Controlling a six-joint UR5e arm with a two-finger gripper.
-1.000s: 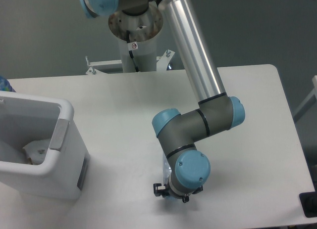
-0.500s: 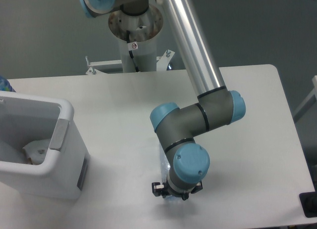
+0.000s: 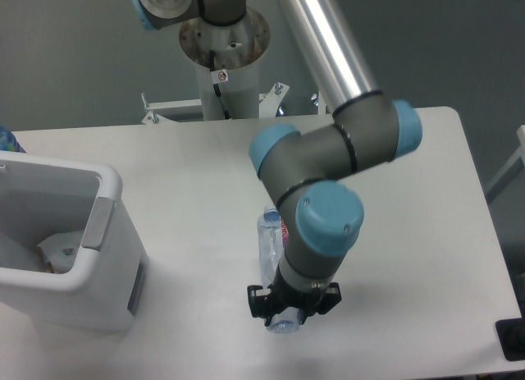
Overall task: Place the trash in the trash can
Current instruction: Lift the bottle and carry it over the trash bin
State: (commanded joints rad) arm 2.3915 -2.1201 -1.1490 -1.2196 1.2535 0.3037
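The crushed clear plastic bottle (image 3: pixel 268 242), one piece of the trash, has a red-lettered label and pokes out from under the wrist at the table's front middle. My gripper (image 3: pixel 285 313) is shut on its lower end, and the bottle looks lifted off the table with it. The fingers show below the wrist. The white trash can (image 3: pixel 108 185) stands at the left edge, well apart from the gripper. Inside it lies the other piece of trash, a crumpled white wrapper (image 3: pixel 62 250).
The arm's base column (image 3: pixel 224 76) rises behind the table's far edge. A grey handle panel (image 3: pixel 95 222) faces the gripper on the can's right wall. A dark object (image 3: pixel 513 339) sits at the lower right corner, off the table.
The wrist has risen towards the camera and the elbow has swung up and right. The bottle, mostly hidden under the wrist before, now shows and has come up with the gripper.
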